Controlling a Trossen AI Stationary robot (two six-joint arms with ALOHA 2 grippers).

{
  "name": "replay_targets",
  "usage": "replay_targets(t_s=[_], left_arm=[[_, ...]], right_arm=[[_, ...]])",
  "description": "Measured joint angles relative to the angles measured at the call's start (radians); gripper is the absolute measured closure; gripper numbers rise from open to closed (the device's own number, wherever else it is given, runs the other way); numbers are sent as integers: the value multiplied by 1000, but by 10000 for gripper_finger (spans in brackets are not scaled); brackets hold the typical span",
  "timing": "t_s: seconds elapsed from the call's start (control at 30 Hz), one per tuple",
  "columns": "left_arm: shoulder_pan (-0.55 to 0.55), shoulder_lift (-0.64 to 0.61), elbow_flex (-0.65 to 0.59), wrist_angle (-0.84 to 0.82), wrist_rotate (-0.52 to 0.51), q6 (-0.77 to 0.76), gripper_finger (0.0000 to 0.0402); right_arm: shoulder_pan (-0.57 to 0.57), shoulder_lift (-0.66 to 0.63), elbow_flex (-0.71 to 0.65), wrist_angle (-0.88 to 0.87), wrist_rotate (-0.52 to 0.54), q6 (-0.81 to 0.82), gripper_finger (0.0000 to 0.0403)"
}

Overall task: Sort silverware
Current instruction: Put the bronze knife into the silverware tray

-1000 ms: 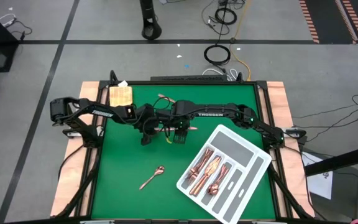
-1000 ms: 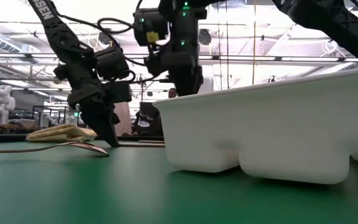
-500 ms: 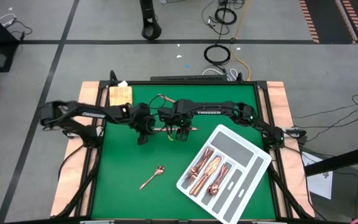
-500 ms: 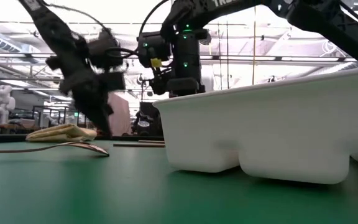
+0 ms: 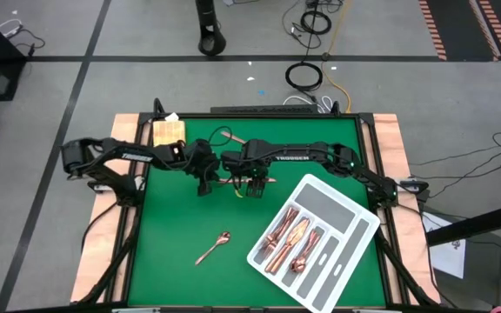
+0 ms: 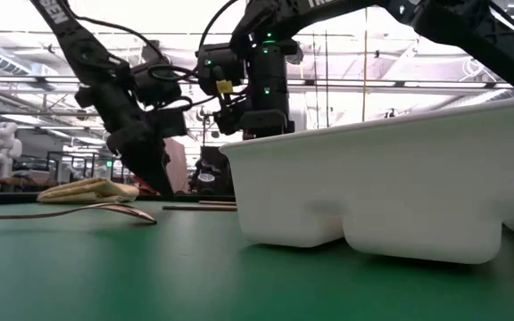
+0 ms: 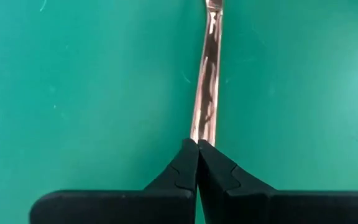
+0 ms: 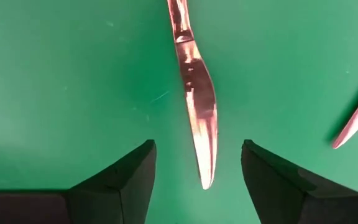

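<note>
Copper knife point(image 8: 194, 93), green mat point(image 5: 181, 235), white tray point(image 5: 355, 242), black arms point(image 5: 294, 156)

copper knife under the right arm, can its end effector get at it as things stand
Probably yes. The right end effector stands open with the shiny copper knife's blade tip between its fingers, green mat bare on both sides. The left end effector is shut at its handle.

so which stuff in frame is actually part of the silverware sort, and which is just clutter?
Part of the job:
- knife between the open right gripper fingers
- handle piece under the shut left gripper
- loose spoon on the mat
- silverware already sorted
- divided tray

Just lying about:
- folded yellow cloth at the mat's corner
- cables on the floor
</note>
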State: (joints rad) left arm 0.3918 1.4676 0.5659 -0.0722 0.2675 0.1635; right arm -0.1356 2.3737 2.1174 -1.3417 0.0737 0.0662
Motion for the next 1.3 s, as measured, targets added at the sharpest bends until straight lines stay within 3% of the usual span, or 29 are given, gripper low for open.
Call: replay_targets(t_s=[0.33,0.67,0.93,1.13,1.3], left_arm=[[-2,87,6,49,26,0,393],[1,95,5,42,25,15,393],[2,96,5,33,15,27,393],[2,96,4,33,7,28,393],[1,96,4,32,-1,35,393]], right_arm=[[-3,0,0,-3,5,-13,183],[-37,0,0,12,3,-84,183],[-84,0,0,117,-75,-202,183],[-80,7,-2,101,-109,-290,183],[-65,9,-74,107,-140,-298,183]])
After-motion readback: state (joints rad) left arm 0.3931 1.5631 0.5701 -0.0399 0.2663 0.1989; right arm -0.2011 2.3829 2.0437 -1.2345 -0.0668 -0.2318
